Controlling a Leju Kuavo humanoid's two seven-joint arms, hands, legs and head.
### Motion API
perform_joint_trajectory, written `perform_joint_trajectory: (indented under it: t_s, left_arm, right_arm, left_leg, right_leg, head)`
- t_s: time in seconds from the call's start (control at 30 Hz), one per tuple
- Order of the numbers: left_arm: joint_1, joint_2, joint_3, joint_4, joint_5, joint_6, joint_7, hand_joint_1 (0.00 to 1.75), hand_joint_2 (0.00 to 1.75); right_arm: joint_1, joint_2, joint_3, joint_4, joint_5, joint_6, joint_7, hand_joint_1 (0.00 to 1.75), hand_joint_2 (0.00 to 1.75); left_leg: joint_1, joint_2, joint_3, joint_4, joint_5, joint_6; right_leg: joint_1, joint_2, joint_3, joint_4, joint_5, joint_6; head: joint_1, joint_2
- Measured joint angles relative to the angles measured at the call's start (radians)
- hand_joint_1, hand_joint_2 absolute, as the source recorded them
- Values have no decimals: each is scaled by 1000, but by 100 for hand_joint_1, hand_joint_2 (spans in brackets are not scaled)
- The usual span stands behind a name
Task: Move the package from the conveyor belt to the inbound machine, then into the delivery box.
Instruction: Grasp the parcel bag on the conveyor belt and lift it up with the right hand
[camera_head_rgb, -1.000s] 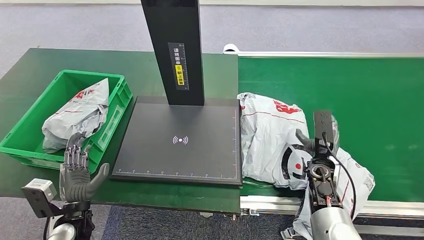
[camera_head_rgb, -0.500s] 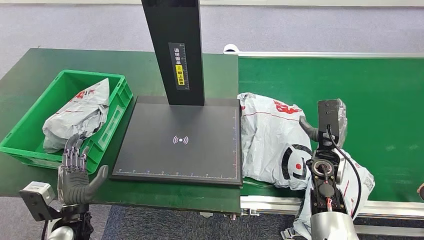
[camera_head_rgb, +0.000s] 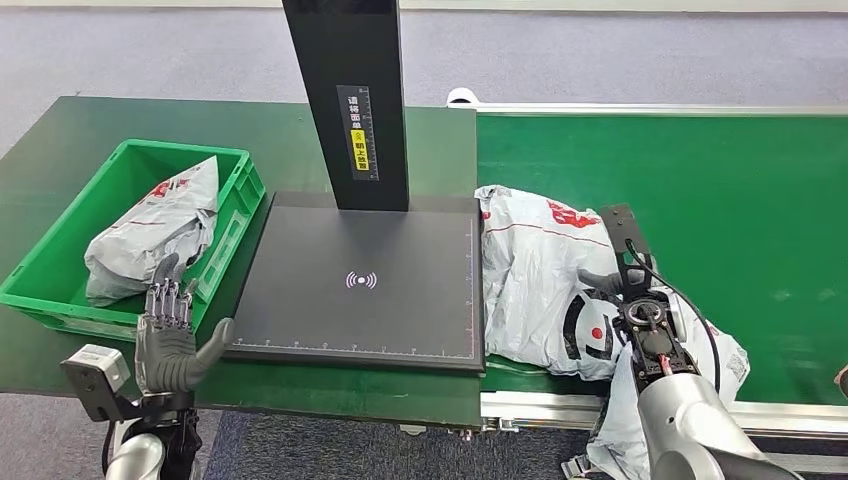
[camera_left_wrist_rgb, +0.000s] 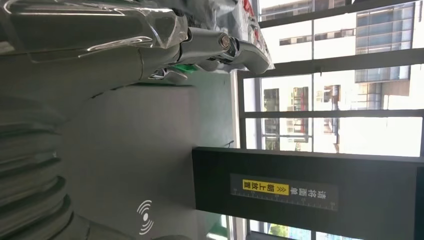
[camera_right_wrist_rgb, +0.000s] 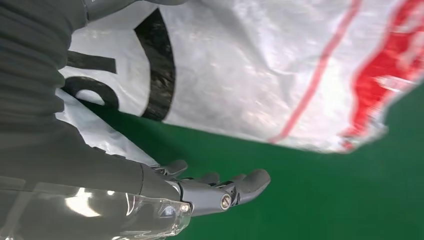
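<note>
Package lies on the conveyor belt, at its end against the scanner plate; not yet lifted. My right hand is beside it, fingers apart, grasping nothing. Left hand released, near the green box. Both transfers remain.

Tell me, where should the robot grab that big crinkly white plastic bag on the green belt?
Probably its outer edge, coming from the belt side. The big crinkly white plastic bag lies flat and floppy on the green conveyor belt, its other edge against the flat black scanner plate. The right hand is open beside it, fingers low over the belt, placed to slide under and scoop.
</note>
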Motion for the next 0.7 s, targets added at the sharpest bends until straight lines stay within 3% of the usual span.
perform_joint_trajectory:
  t_s: [0.23, 0.7]
  left_arm:
    - [0, 9, -6, 16, 8, 0, -3, 0, 175]
    - [0, 20, -16, 23, 6, 29, -13, 0, 175]
  right_arm:
    - [-25, -6, 0, 95, 10, 26, 31, 0, 175]
    - [-41, -17, 0, 142, 42, 49, 66, 0, 175]
  left_leg:
    - [0, 0, -1, 0, 0, 0]
    - [0, 0, -1, 0, 0, 0]
  right_leg:
    - [0, 0, -1, 0, 0, 0]
    - [0, 0, -1, 0, 0, 0]
  head:
    - [0, 0]
    - [0, 0]
